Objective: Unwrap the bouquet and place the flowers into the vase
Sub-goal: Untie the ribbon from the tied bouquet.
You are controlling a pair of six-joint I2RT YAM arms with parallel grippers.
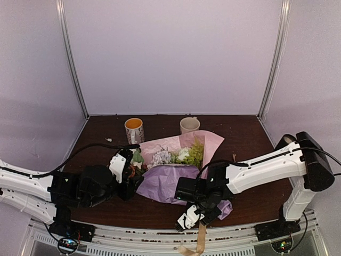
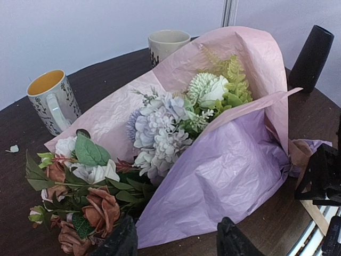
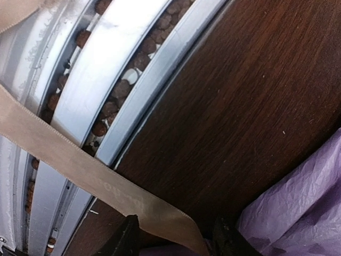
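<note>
The bouquet point(image 1: 169, 184) lies flat mid-table point(image 1: 101, 133). Its long axis slants from the stem end at the near right to the flowers point(image 2: 160, 133) at the far left, in crinkled lilac and pink paper. The left wrist view shows the peach roses point(image 2: 101, 210), the matte black cylinder vase point(image 2: 313, 56) that the right arm mostly hides from above, and the left gripper point(image 2: 178, 242), fingers apart astride the lilac edge. The right wrist view shows the right gripper point(image 3: 173, 237), fingers apart, with the flat beige ribbon point(image 3: 69, 157) running between them over the metal rail point(image 3: 101, 69).
</note>
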